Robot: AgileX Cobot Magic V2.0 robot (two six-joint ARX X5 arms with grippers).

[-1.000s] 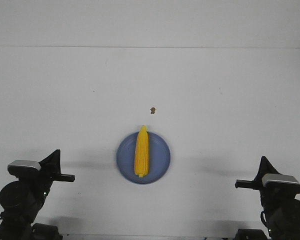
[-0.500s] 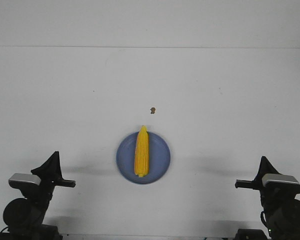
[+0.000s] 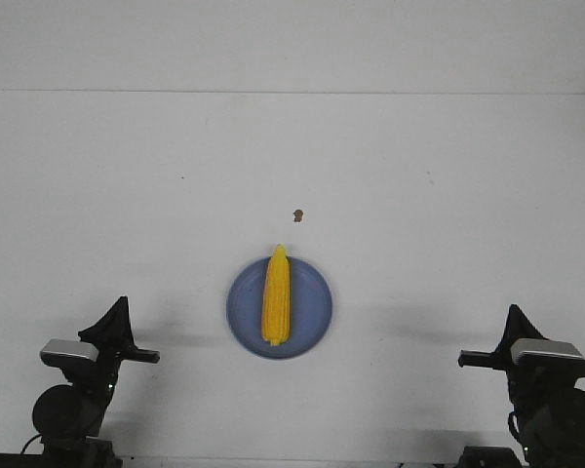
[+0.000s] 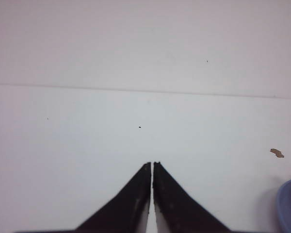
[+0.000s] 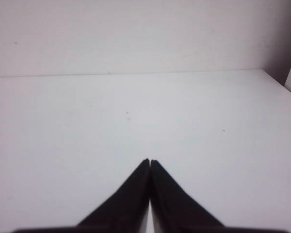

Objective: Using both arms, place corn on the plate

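Left arm [image 3: 78,390] sat low at the near left corner of the white table [image 3: 419,156], folded back, well apart from the plate. Its silver-grey camera block [image 3: 68,351] faced up. Left end effector [image 4: 152,165]: the wrist view showed the two black fingers [image 4: 131,204] pressed together with only a hairline seam between them, nothing held, tips over bare table. At the edge of that same view, a sliver of blue rim and a small brown speck [image 4: 277,153] on the table.

Centre: the plate [image 3: 312,327], round, periwinkle blue, lay flat on the table, nearer the robot than the far edge. The corn [image 3: 277,294] lay on it, slightly left of the plate's middle. Long axis ran near to far, almost straight away from the robot. Pointed tip was at the far end, reaching past the plate's far rim; blunt end was at the near side, inside the rim. The cob spanned nearly the whole plate. The brown speck [image 3: 297,214] sat on the table just beyond the tip, slightly right, apart from corn and plate.

Right arm [image 3: 551,400] sat low at the near right corner, well apart from the plate. Right end effector [image 5: 150,162]: fingers [image 5: 174,204] closed against each other, empty, pointed over bare table.
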